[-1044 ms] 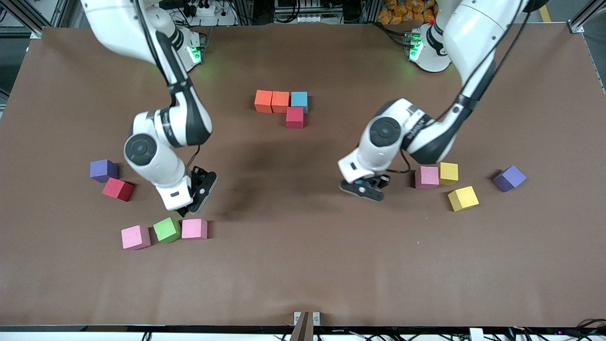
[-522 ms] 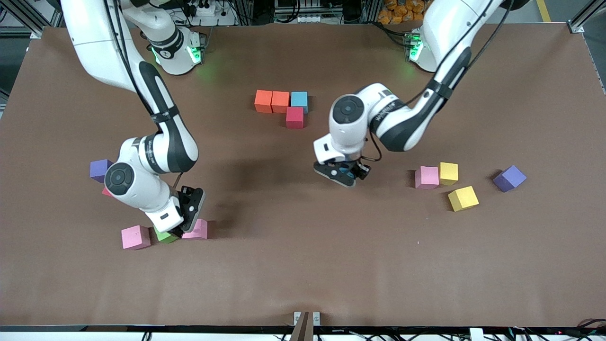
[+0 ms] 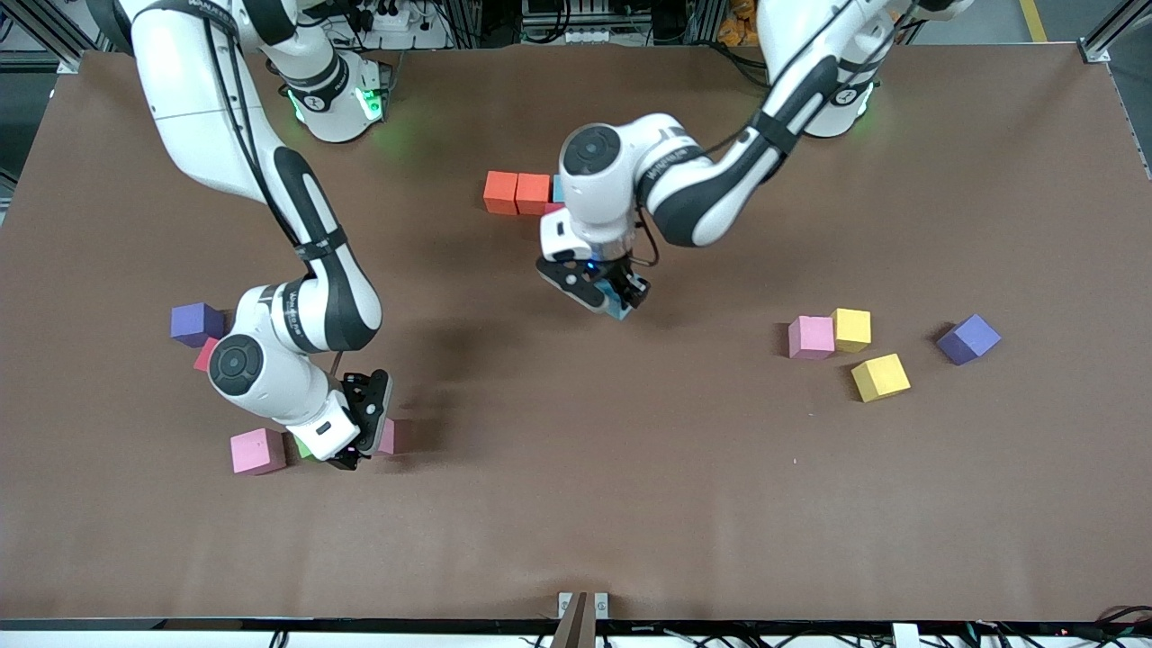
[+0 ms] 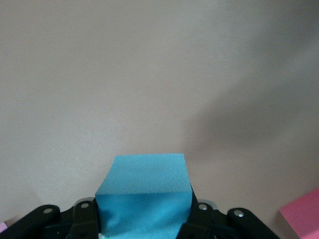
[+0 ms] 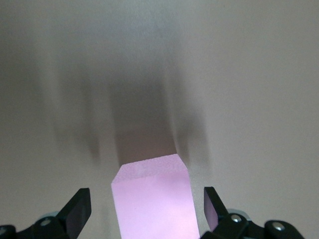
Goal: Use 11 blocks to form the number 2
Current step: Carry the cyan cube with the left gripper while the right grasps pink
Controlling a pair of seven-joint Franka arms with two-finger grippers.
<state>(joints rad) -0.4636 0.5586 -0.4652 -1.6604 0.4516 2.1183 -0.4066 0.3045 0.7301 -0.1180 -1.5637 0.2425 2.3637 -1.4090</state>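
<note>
The left gripper (image 3: 610,297) pinched a light blue block (image 4: 144,191) over the brown table (image 3: 576,504); the right gripper (image 3: 355,441), spread wide, straddled a pink block (image 5: 152,199) near the front camera.

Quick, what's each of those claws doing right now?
Left gripper: shut on a light blue block.
Right gripper: open, its fingers either side of a pink block.

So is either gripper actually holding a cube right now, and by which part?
The left gripper is shut on a light blue cube, clamped by two opposite side faces. The right gripper is open around a pink cube, not gripping.
</note>
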